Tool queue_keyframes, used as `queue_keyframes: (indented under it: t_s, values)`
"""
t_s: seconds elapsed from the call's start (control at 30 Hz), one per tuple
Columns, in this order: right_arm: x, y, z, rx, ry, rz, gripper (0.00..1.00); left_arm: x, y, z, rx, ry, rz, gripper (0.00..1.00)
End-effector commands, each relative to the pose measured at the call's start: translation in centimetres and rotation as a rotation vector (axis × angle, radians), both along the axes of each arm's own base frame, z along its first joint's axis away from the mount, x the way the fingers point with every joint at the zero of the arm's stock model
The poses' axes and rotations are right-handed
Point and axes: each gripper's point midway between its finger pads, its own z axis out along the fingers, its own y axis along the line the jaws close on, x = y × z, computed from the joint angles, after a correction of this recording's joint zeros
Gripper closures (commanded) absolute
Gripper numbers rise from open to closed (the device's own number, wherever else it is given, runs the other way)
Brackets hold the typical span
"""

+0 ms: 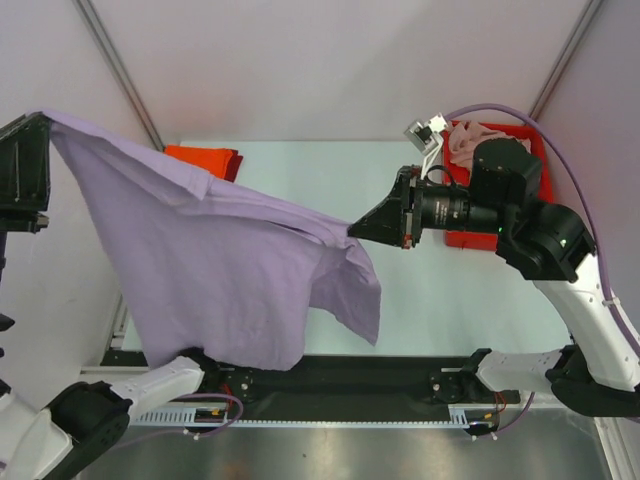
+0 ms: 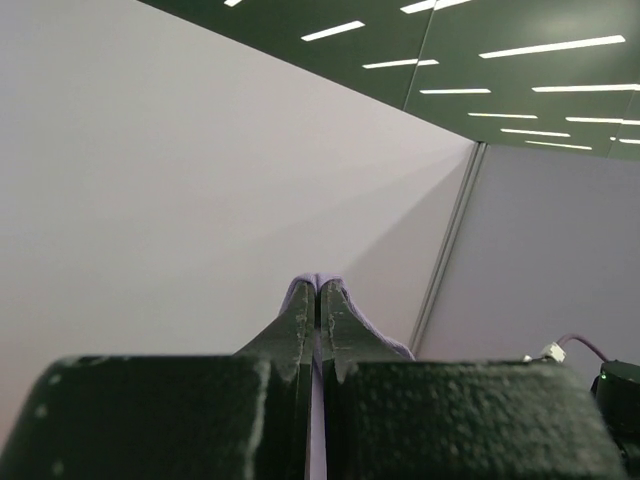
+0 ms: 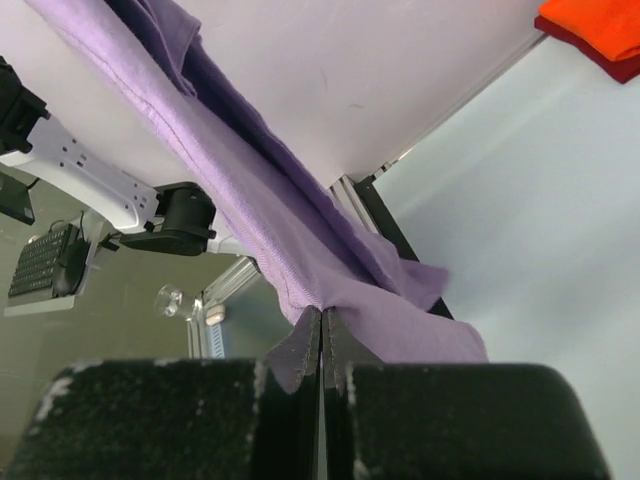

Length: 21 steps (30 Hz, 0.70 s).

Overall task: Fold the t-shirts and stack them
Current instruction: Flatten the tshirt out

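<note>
The large lavender-purple t-shirt (image 1: pixel 220 270) hangs in the air, stretched between both grippers, its lower part drooping over the near table edge. My left gripper (image 1: pixel 45 125) is shut on its upper left corner, high at the far left; cloth shows at the tips in the left wrist view (image 2: pixel 318 283). My right gripper (image 1: pixel 352 230) is shut on its right edge at mid table; the cloth runs from the tips in the right wrist view (image 3: pixel 322 312). An orange-red t-shirt (image 1: pixel 200 158) lies folded on a dark red one (image 3: pixel 590 55) at the back left. A pale pink t-shirt (image 1: pixel 462 142) lies in the tray.
A rigid red plastic tray (image 1: pixel 535 150) stands at the back right, behind my right arm. White enclosure walls stand on the left, back and right. A black rail (image 1: pixel 400 375) runs along the near table edge.
</note>
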Motion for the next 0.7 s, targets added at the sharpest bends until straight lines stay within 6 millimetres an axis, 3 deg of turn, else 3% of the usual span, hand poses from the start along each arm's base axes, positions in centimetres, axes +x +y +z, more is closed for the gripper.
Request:
queue_keyframes:
  t_s: [0.0,0.2,0.4,0.67]
  values:
    - [0.3,0.4,0.9,0.028,0.000,-0.006,1.00,3.2,-1.6,0.4,0.031,0.005,0.025,1.00]
    - [0.8,0.7,-1.0,-0.007,0.028,-0.023,1.00,6.4,-3.2,-1.3,0.077,0.059,0.045,1.00]
    - [0.9,0.8,-2.1,-0.021,0.044,-0.030,1.00,6.9,-2.5,-1.6,0.071,0.071,0.088,1.00]
    - [0.2,3.3,-3.3,-0.035,0.065,0.035,1.00,6.2,2.9,-1.9,-0.041,0.095,0.316,1.00]
